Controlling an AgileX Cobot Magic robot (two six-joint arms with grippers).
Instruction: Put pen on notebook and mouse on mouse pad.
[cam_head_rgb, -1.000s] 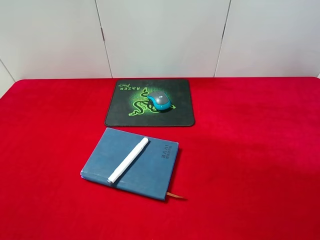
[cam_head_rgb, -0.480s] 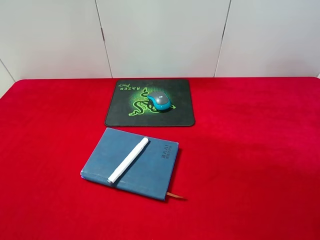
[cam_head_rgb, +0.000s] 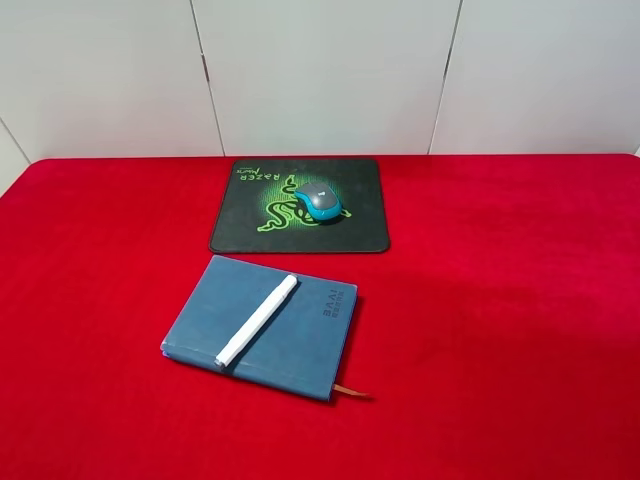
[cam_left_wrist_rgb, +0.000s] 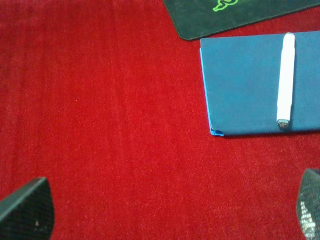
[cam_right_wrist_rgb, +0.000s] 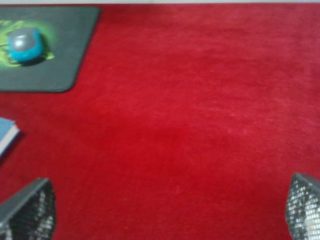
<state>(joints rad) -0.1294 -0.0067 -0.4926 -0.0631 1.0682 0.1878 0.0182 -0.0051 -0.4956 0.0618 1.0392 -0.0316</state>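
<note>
The white pen (cam_head_rgb: 257, 320) lies diagonally across the slate-blue notebook (cam_head_rgb: 300, 345), whose brown ribbon pokes out at its near corner. Behind it, the grey and teal mouse (cam_head_rgb: 320, 201) rests on the black mouse pad (cam_head_rgb: 355, 225) with the green swirl logo. Neither arm shows in the exterior high view. The left wrist view shows the pen (cam_left_wrist_rgb: 286, 80) on the notebook (cam_left_wrist_rgb: 245, 85) and a corner of the mouse pad (cam_left_wrist_rgb: 200, 22), with my left gripper (cam_left_wrist_rgb: 167, 212) open over bare cloth. My right gripper (cam_right_wrist_rgb: 167, 215) is open, far from the mouse (cam_right_wrist_rgb: 24, 44).
A red cloth (cam_head_rgb: 500, 300) covers the whole table. White wall panels (cam_head_rgb: 320, 70) stand behind its far edge. A corner of the notebook (cam_right_wrist_rgb: 6, 135) shows at the edge of the right wrist view.
</note>
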